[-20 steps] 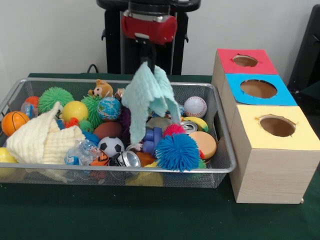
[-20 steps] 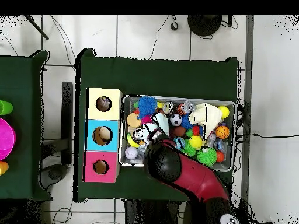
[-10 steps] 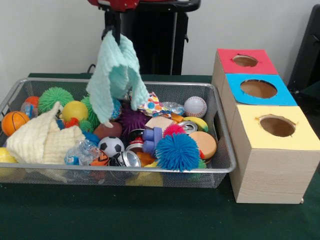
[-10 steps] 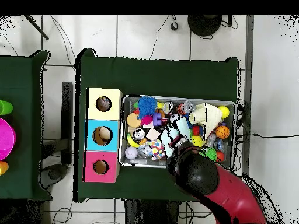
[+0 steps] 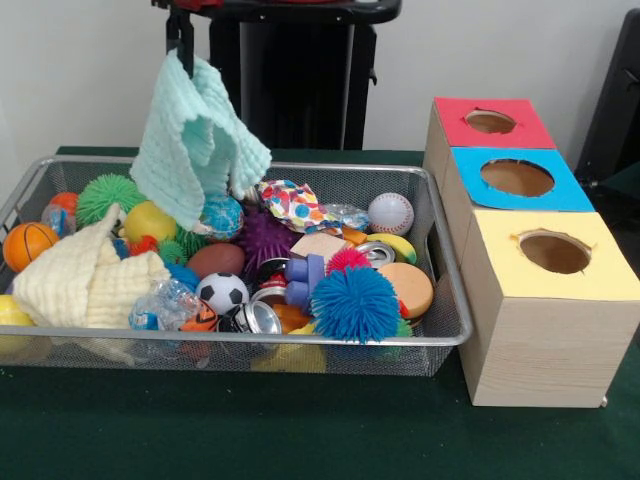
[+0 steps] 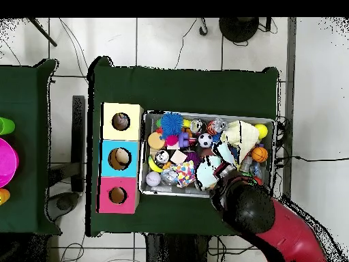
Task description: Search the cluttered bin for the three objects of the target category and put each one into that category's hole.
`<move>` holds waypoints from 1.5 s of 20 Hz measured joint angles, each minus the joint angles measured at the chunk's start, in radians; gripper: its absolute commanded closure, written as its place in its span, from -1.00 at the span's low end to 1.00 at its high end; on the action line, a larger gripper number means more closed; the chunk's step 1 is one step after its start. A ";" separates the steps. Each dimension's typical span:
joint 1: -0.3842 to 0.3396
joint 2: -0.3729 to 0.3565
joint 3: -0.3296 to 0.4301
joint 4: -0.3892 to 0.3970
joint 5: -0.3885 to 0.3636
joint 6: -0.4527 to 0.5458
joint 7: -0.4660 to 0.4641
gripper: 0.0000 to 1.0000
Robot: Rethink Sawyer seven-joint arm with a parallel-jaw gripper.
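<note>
Hanging from the gripper (image 5: 180, 45), pinched tight, is one mint cloth (image 5: 195, 145) over the wire bin's (image 5: 440, 330) left half; one cream cloth (image 5: 85, 280) lies inside, three box holes (image 5: 555, 252) sit empty.

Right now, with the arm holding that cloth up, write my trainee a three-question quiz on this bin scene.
1. True or false: the mint green knitted cloth lies flat in the wire mesh bin.
2. Which colour tops the wooden box nearest the front-view camera: A red, B blue, C yellow?
3. In the front view, what ball lies just left of the spiky blue rubber ball?

Key
1. False: it hangs from the gripper, above the bin's clutter.
2. C: the yellow-topped box stands nearest, then the blue-topped box, then the red-topped box.
3. The black and white soccer ball.
</note>
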 measured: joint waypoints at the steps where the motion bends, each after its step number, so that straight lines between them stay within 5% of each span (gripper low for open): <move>1: -0.009 0.009 0.003 -0.002 -0.007 0.000 0.000 1.00; 20: -0.044 0.087 0.075 -0.017 -0.073 0.000 0.000 1.00; 30: -0.168 0.121 0.153 -0.034 -0.124 0.000 0.000 1.00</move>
